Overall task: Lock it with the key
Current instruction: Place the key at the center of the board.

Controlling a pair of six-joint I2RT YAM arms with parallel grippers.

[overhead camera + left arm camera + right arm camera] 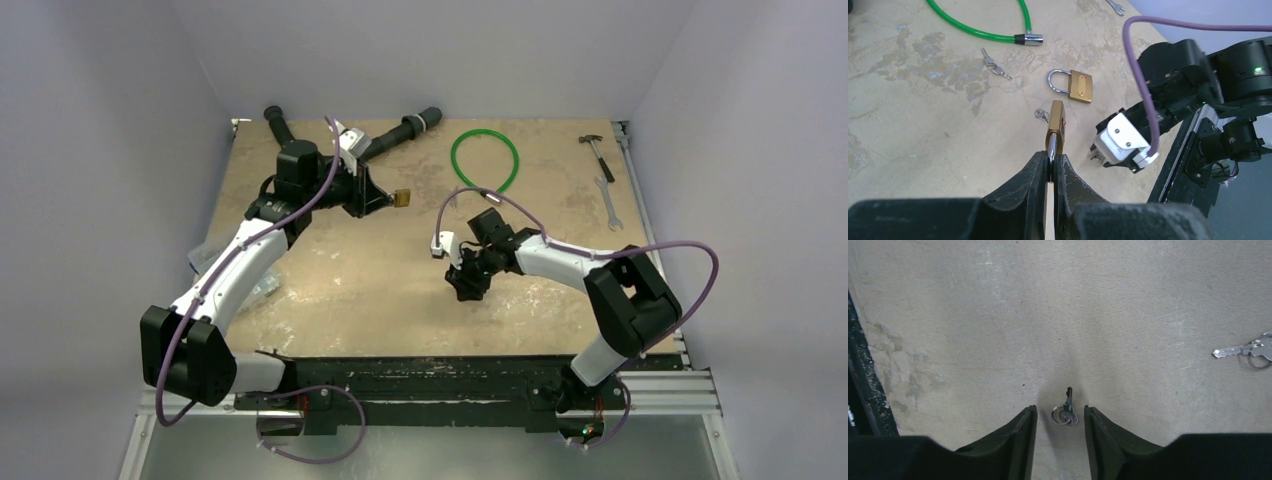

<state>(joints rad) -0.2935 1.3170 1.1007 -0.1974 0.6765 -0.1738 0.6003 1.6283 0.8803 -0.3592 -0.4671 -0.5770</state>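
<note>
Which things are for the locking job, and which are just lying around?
For the job: padlock pinched in the left jaws; small key lying between the open right jaws.
Lying about: spare padlock, other keys, green cable, hammer, wrench.

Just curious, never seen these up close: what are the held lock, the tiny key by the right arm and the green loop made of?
The lock looks like brass: yellow-gold body, dull sheen; its shackle is shiny silver, probably steel. The key seems silvery metal, perhaps plated, with a shiny ring. The green loop looks plastic-coated, glossy, with a chrome-like end piece.
</note>
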